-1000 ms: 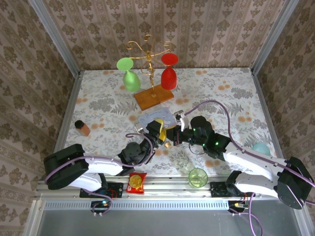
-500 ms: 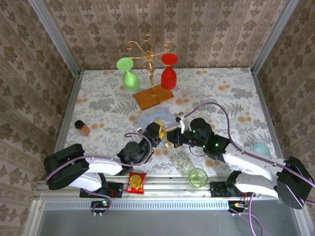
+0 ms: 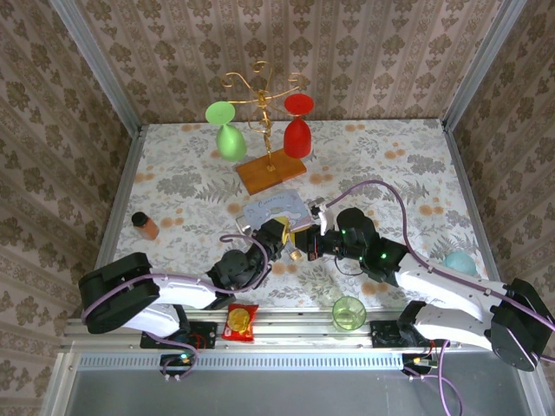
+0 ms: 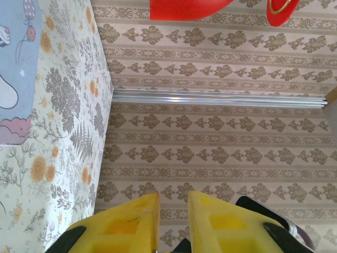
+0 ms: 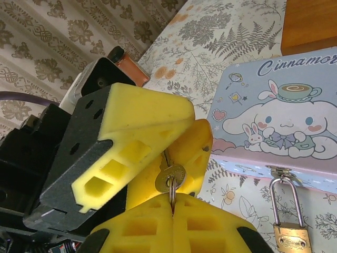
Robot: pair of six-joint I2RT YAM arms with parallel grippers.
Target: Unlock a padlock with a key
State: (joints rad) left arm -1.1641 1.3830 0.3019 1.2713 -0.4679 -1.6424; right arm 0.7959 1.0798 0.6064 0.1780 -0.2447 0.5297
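Silvery key (image 5: 170, 177) half buried in right jaws; padlock (image 5: 291, 237) cropped below.

floral tbl (image 3: 390, 173), tin (image 3: 269, 208), padlock (image 5: 291, 235), stand (image 3: 271, 172), bottle (image 3: 145, 225)

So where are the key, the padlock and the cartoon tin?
key (image 5: 170, 178): right wrist view, its round head.
padlock (image 5: 289, 238): right wrist view, brass body.
Cinnamoroll tin (image 5: 278, 125): right wrist view, printed lid.

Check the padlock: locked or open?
Locked, it seems: right wrist view shows both shackle legs seated in the padlock body, key away in the right tool.
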